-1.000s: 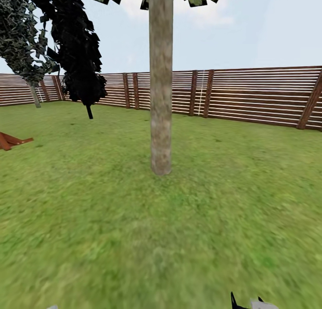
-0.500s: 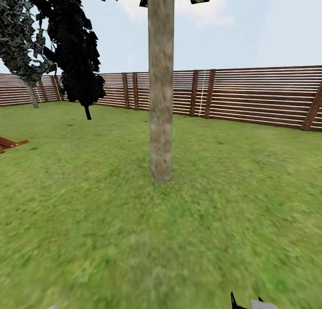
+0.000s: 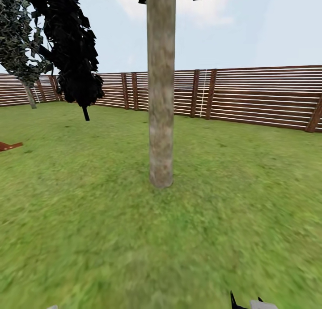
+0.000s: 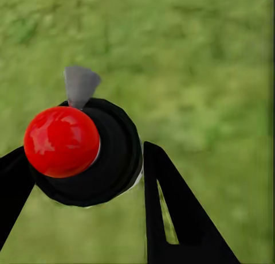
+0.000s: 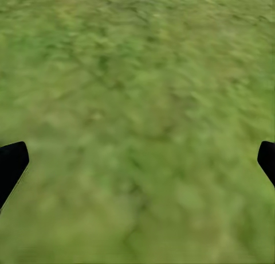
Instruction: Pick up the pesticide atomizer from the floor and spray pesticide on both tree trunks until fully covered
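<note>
A thick tree trunk (image 3: pixel 160 89) of mottled grey-beige bark rises from the garden lawn (image 3: pixel 89 219) straight ahead in the head view, a few steps away, with dark green foliage at the frame's top. In the left wrist view the pesticide atomizer (image 4: pixel 86 152) shows from above: a black round body, a red knob (image 4: pixel 61 141) and a grey nozzle (image 4: pixel 79 85). My left gripper (image 4: pixel 83 160) is shut on it, a black finger on either side. My right gripper (image 5: pixel 137 160) hangs open over bare grass; a bit of that arm (image 3: pixel 250 302) shows at the head view's bottom edge.
A brown slatted fence (image 3: pixel 250 94) closes off the lawn at the back. A black columnar tree (image 3: pixel 74 53) on a thin stem stands at the back left, and a farther tree with a pale trunk (image 3: pixel 30 96) beside the fence. A red-brown object (image 3: pixel 9 145) lies at the left edge.
The whole head view has shifted: the trunk looks slightly nearer and larger, and the red-brown object has slid toward the left edge. Both grippers keep their places in the picture.
</note>
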